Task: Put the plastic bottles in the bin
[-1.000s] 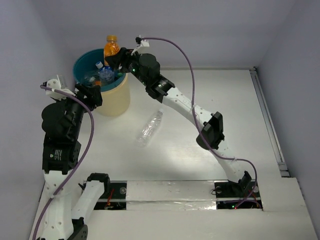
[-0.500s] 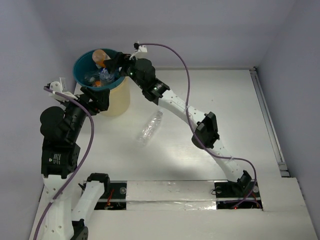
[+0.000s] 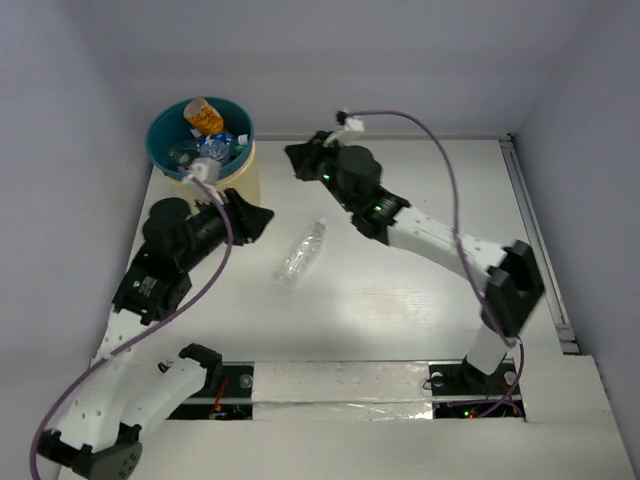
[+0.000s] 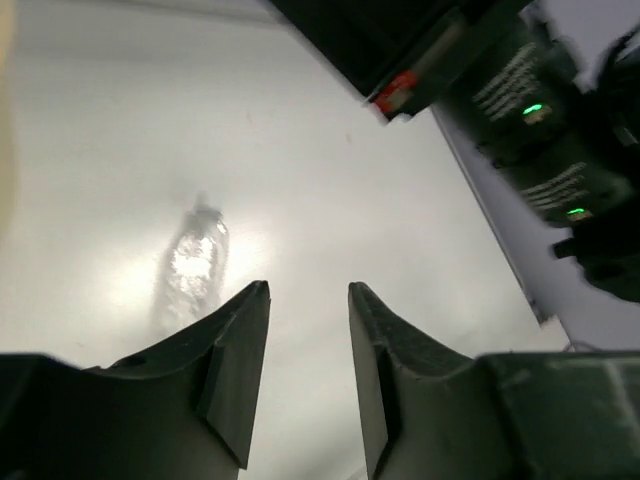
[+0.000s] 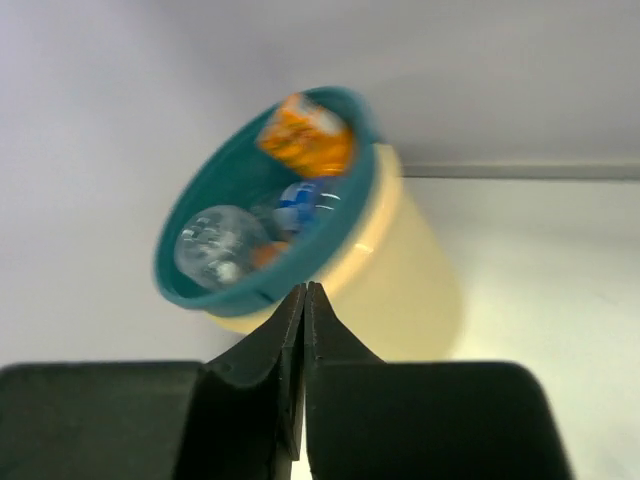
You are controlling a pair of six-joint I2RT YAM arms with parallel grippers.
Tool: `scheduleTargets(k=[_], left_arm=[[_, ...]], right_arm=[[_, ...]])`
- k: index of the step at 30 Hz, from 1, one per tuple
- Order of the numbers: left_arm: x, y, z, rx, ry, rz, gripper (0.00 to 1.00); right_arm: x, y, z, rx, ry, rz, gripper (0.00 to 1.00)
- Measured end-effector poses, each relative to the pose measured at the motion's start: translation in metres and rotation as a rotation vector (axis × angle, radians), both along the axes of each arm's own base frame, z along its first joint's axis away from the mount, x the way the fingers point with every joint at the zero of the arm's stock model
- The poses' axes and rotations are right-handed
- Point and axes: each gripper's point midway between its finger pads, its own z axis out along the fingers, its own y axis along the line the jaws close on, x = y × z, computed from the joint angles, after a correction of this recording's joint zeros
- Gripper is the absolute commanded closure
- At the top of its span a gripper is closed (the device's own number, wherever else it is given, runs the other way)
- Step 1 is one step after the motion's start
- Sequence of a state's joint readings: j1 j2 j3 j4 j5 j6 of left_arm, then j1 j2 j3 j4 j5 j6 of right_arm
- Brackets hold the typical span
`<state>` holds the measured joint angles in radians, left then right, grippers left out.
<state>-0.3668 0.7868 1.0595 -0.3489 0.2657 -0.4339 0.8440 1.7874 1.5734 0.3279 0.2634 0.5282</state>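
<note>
The right gripper's [image 5: 304,290] jaws are pressed together with nothing between them. The left gripper's [image 4: 307,288] jaws stand a little apart, also empty.

A second ago the right gripper held an orange bottle [image 3: 204,115] above the rim of the bin [image 3: 152,140]. That bottle now lies inside the bin against the far wall, and the right gripper [image 3: 297,155] has drawn back to the right of the bin, clear of it. The left arm, which stood at the bin's left side, has swung across in front of it. The left gripper [image 3: 255,218] now hangs just right of the cream wall, facing a clear bottle [image 3: 302,250] on the table [image 3: 400,300]. That bottle lies on its side where it lay before, near the middle of the table and well apart from the bin.

The right wrist view looks into the tilted-seeming bin [image 5: 390,260] and shows the orange bottle [image 5: 305,135] at the top, a blue-labelled bottle [image 5: 298,205] below it and a clear bottle [image 5: 215,245] lower left. The left wrist view shows none of the bin's contents. It shows only the lone clear bottle [image 4: 192,265], blurred, on the table beyond its left finger, and the right arm's dark links at upper right.
</note>
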Motion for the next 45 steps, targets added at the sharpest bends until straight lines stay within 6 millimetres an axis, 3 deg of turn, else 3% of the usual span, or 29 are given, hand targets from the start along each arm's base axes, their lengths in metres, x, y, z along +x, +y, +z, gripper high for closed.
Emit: scheduleTargets(k=[2,5,6,8,9,10,13,16,19,25,28,31,33,40,42,45], left_arm=[[-0.001,-0.022,-0.018,0.034,0.047,-0.042,0.76],[0.005,-0.049,-0.051,0.112,0.113,-0.052,0.73],[0.010,-0.053,-0.064,0.140,0.137,-0.041,0.66],[0.024,-0.057,-0.095,0.206,0.197,-0.001,0.56],[0.029,-0.058,-0.110,0.240,0.227,0.015,0.43],[0.034,-0.059,-0.124,0.277,0.253,0.029,0.36],[0.047,-0.062,-0.158,0.361,0.305,0.066,0.22],[0.058,-0.066,-0.185,0.422,0.338,0.077,0.16],[0.067,-0.072,-0.211,0.471,0.363,0.068,0.13],[0.084,-0.080,-0.264,0.598,0.433,0.050,0.14],[0.092,-0.082,-0.281,0.644,0.452,0.052,0.20],[0.101,-0.086,-0.289,0.661,0.450,0.057,0.48],[0.106,-0.089,-0.287,0.650,0.432,0.059,0.60],[0.102,-0.097,-0.275,0.602,0.411,0.027,0.64],[0.094,-0.101,-0.255,0.565,0.389,0.003,0.64],[0.086,-0.109,-0.185,0.444,0.276,-0.026,0.65]], right_arm=[[-0.013,-0.045,0.002,0.022,0.006,-0.057,1.00],[-0.031,-0.113,0.005,0.078,-0.012,-0.153,0.98],[-0.037,-0.131,0.004,0.092,-0.013,-0.186,0.93],[-0.054,-0.157,-0.004,0.117,-0.010,-0.215,0.64],[-0.063,-0.165,-0.012,0.121,-0.002,-0.215,0.51],[-0.071,-0.171,-0.019,0.125,0.007,-0.214,0.29],[-0.087,-0.185,-0.044,0.109,0.038,-0.220,0.08],[-0.097,-0.198,-0.064,0.092,0.070,-0.238,0.03],[-0.105,-0.209,-0.070,0.086,0.081,-0.253,0.00],[-0.119,-0.223,-0.060,0.114,0.058,-0.258,0.00],[-0.123,-0.227,-0.055,0.122,0.051,-0.258,0.00],[-0.128,-0.233,-0.052,0.123,0.046,-0.262,0.00],[-0.130,-0.237,-0.050,0.125,0.043,-0.272,0.00],[-0.139,-0.262,-0.041,0.109,0.015,-0.342,0.00],[-0.141,-0.268,-0.036,0.106,0.001,-0.355,0.00],[-0.144,-0.272,-0.030,0.110,-0.013,-0.363,0.00]])
